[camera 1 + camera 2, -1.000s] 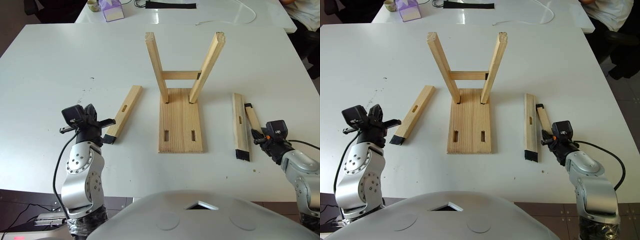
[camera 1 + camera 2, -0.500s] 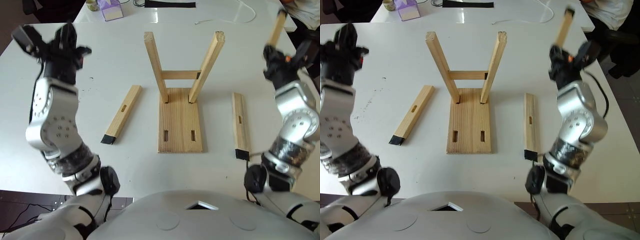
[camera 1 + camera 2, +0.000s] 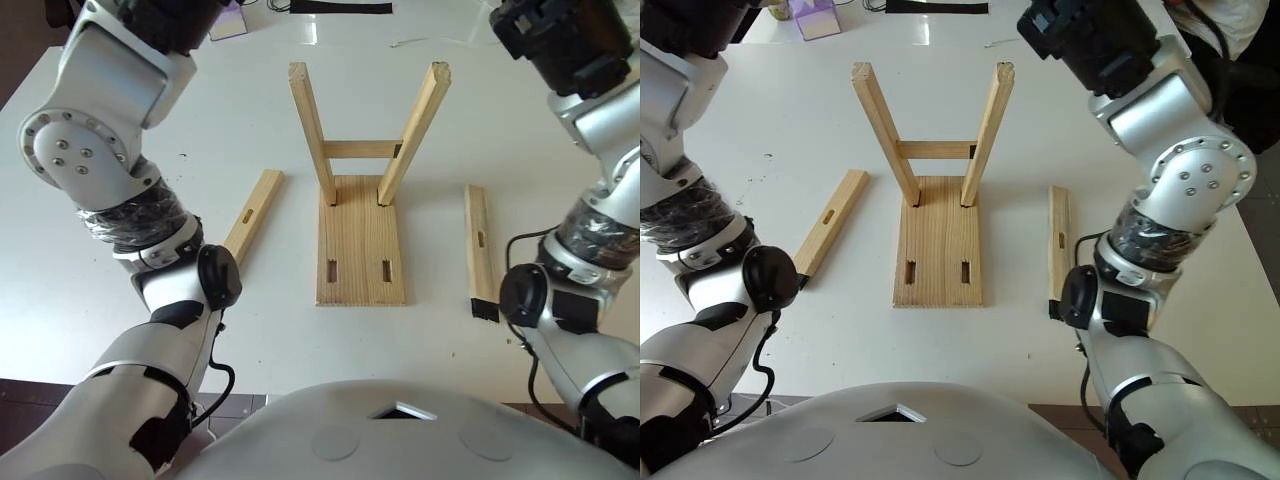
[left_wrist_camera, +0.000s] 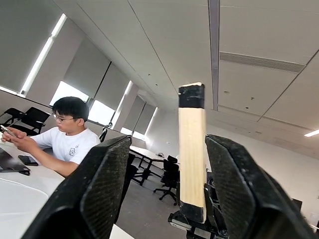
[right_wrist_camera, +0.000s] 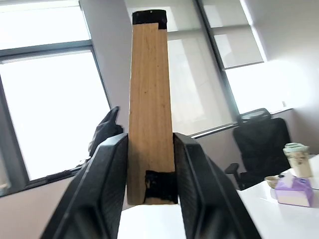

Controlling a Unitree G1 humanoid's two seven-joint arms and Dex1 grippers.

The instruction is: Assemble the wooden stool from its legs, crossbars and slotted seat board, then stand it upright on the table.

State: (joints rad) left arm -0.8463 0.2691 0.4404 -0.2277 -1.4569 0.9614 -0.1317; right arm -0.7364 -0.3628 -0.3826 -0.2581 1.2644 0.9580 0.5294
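White table (image 3: 560, 140): seat board (image 3: 362, 250) flat, two legs (image 3: 312, 130) and crossbar (image 3: 360, 150) fitted at far slots. Two loose legs (image 3: 252, 215) beside it. My right gripper (image 5: 149, 142) clamps second crossbar (image 5: 149, 74), raised; left gripper (image 4: 168, 144) spread, empty. About half done.

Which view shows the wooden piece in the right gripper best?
Right wrist view: the wooden piece sits close up, clamped in the right gripper, black at both ends. The left wrist view shows it farther off, upright. Eye views show the raised right arm.

Bright even daylight, seemingly soft shadows
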